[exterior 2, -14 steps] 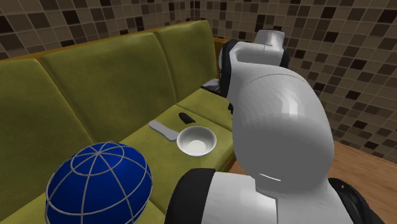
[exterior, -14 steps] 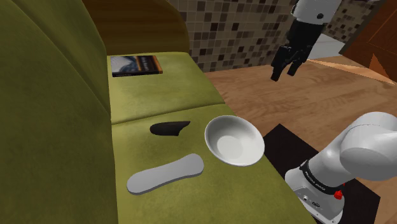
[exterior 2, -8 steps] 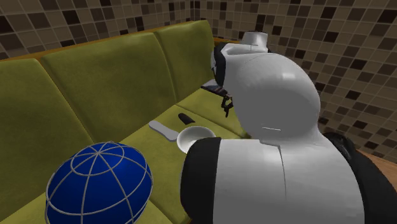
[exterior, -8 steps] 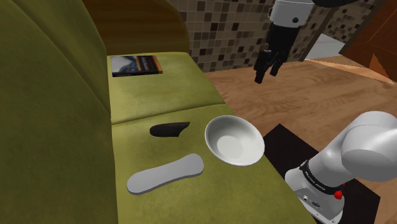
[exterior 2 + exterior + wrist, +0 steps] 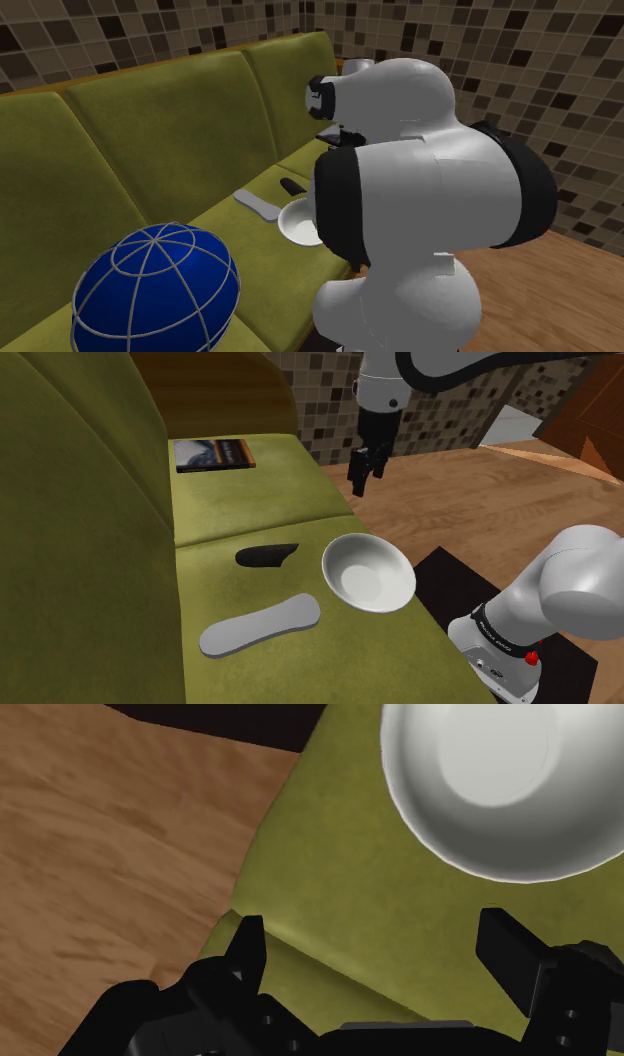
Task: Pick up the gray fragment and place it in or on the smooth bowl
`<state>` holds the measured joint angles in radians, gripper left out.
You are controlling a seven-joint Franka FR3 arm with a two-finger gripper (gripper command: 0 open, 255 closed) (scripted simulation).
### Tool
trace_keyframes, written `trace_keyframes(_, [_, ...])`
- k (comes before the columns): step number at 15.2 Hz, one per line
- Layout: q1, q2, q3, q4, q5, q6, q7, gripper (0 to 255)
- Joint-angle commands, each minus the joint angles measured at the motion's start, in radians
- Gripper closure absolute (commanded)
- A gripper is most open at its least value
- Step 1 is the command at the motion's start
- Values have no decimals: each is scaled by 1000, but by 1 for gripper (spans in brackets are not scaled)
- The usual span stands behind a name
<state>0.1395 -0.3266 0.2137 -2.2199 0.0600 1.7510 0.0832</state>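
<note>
- Currently the end effector hangs wide open and empty over the sofa's front edge.
- Gray fragment lies flat on the seat, well apart, beyond the bowl toward the shoulder view's lower left, its long axis pointing roughly bowlward.

We count one smooth white round bowl. There are two fragments: one flat, elongated light-grey fragment and one black wedge-shaped fragment. We count one dark-covered book at the far end of the seat. One blue ball with grey ribs sits at the near end. All rest on one olive-green sofa.
</note>
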Motion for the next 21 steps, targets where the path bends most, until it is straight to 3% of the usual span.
trace_keyframes(1, [18,74,29,55,-16,9,-7,0])
trace_keyframes(10, [108,392,143,287,-138,37,-23,0])
trace_keyframes(18, [231,670,209,520,-284,6,-36,0])
trace_keyframes(21, [242,695,211,515,-299,28,-37,0])
